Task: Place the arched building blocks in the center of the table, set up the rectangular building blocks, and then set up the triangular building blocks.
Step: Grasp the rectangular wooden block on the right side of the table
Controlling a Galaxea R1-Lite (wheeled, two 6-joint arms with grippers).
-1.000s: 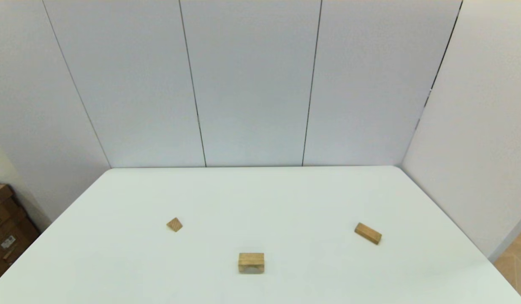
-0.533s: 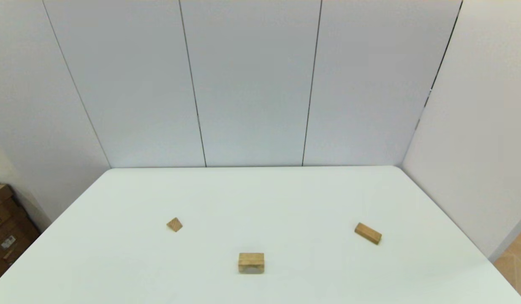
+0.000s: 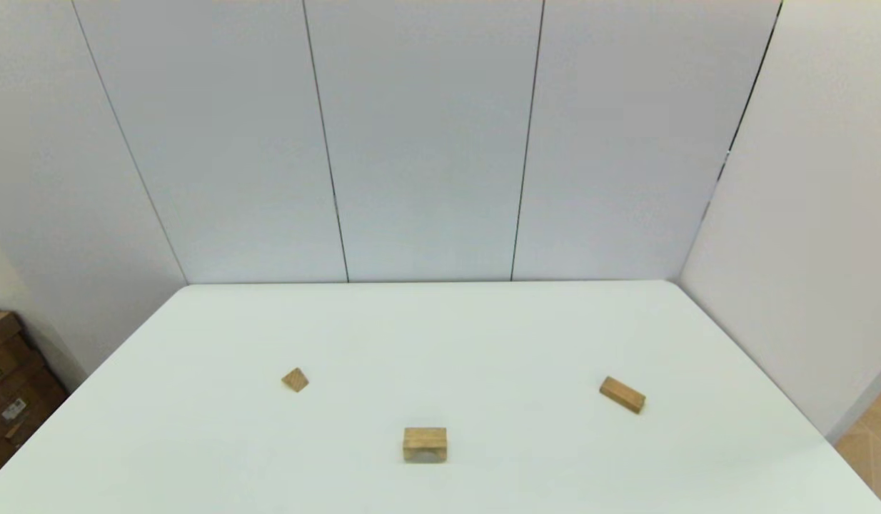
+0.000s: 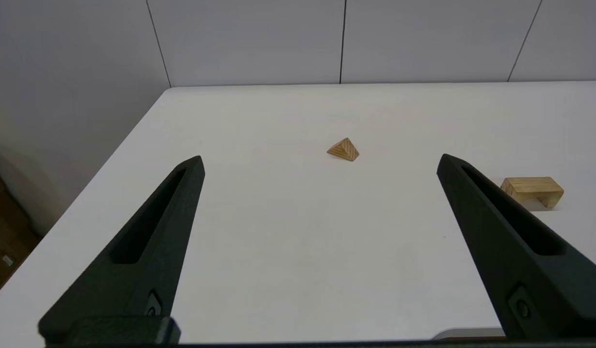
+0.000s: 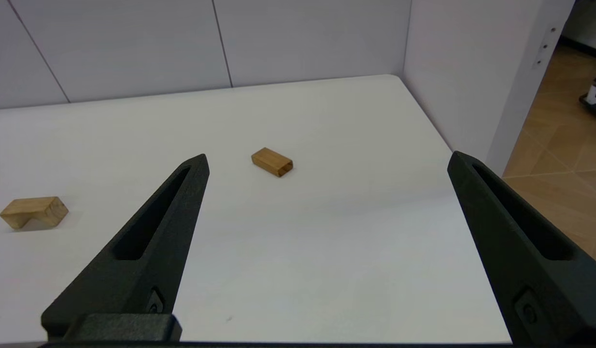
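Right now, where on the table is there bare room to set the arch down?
Bare white table runs between the triangular block and the rectangular block, beyond the arched block. The whole far half up to the wall is bare too. Nowhere is crowded; the three blocks lie well apart. Both claws, left and right, are open at the near edge.

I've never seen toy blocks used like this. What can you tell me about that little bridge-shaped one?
The arched block is light wood, flat on top with a curved cut-out underneath. It stands on its two feet on the white table, near the front middle, its opening facing the robot. Nothing touches it; the other blocks lie well apart from it.
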